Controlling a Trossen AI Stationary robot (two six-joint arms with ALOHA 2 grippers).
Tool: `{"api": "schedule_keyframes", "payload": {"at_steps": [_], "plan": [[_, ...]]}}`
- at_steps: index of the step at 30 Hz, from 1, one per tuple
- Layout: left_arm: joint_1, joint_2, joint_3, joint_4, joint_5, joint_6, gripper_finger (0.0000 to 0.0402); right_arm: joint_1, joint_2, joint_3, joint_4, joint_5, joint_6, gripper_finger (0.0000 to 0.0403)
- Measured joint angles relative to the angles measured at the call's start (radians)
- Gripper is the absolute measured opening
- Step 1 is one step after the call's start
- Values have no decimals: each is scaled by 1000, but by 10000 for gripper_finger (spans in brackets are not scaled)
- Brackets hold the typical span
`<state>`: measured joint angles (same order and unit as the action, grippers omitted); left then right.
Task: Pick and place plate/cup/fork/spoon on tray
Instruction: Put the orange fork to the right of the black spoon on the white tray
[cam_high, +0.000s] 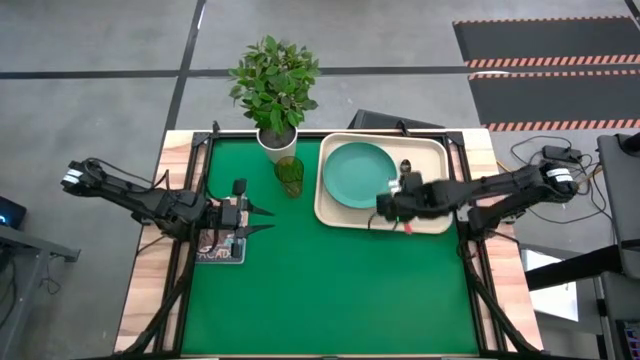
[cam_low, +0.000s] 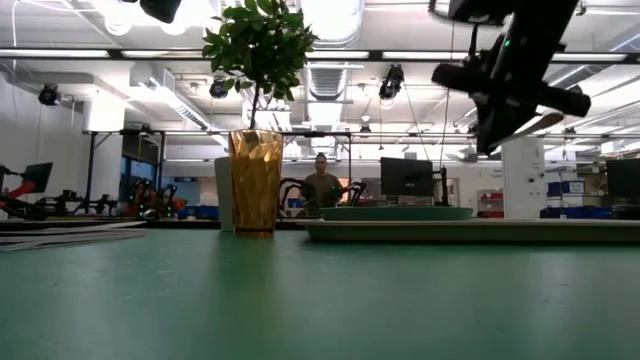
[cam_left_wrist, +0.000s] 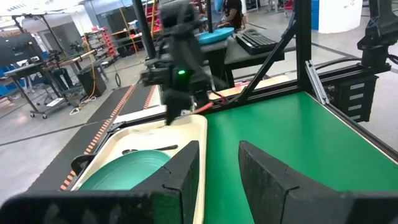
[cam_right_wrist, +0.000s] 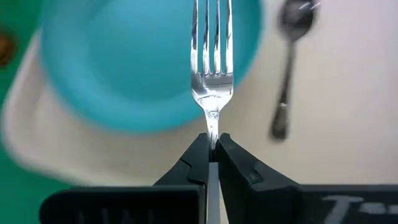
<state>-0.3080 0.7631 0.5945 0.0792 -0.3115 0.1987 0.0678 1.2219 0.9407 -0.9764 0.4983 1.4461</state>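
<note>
Fingers (cam_right_wrist: 186, 163) of right gripper (cam_right_wrist: 212, 149) clenched on fork (cam_right_wrist: 211, 68), above tray (cam_high: 432, 150).
Risk: thin neck grip; fork may twist, land on plate (cam_high: 358, 175) or spoon (cam_right_wrist: 287, 62). Left gripper (cam_high: 268, 219) released, over table (cam_high: 330, 290).

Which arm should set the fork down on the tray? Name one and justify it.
Right. Its end effector is shut on the fork, above the tray beside the plate. The left end effector is open, off the tray.
</note>
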Motion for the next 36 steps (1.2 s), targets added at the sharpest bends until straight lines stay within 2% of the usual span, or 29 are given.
{"api": "schedule_keyframes", "payload": {"at_steps": [7, 13, 18, 29, 36], "plan": [[0, 0, 0, 1, 0, 0, 95, -257, -35, -107, 58, -2, -142, 11], [0, 0, 0, 2, 0, 0, 95, -449, -87, -241, 235, -98, -296, 11], [0, 0, 0, 2, 0, 0, 95, -574, -144, -322, 298, -114, -380, 11], [0, -2, 0, 3, -5, 1, 95, -679, -146, -454, 429, -138, -495, 11], [0, -2, -1, 7, -8, 5, 95, -700, -109, -467, 440, -109, -529, 11]]}}
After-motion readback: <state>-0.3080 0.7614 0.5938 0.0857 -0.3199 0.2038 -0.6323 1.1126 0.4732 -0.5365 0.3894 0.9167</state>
